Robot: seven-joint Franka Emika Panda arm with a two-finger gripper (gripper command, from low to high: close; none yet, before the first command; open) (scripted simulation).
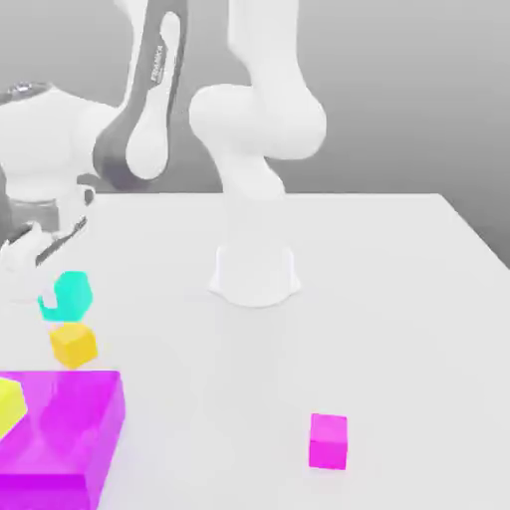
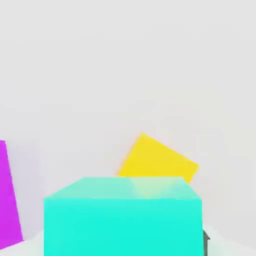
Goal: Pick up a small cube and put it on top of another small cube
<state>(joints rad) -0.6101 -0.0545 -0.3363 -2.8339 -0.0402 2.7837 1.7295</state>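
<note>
So this is the carry-and-place part. The cyan cube (image 1: pixel 70 295) is off the table (image 1: pixel 398 299), hanging just above the yellow cube (image 1: pixel 74 344) near the exterior view's left edge. The gripper (image 1: pixel 45 269) sits right at it on its upper left, and since the cube is in the air I'd say the jaws are clamped on it, though the fingertips themselves are hard to make out.

In the hand view the cyan cube (image 2: pixel 122 215) sits close to the camera, with the yellow cube (image 2: pixel 157 160) peeking out past it, turned at an angle to it and a bit off to one side. So the two don't look perfectly lined up yet.

Next move, I reckon: nudge sideways until cyan is centred over yellow, then come straight down and let go only once it's resting flat. The big magenta block (image 1: pixel 60 428) is right beside yellow, so not much room to drift. The small magenta cube (image 1: pixel 328 440) is well apart.
</note>
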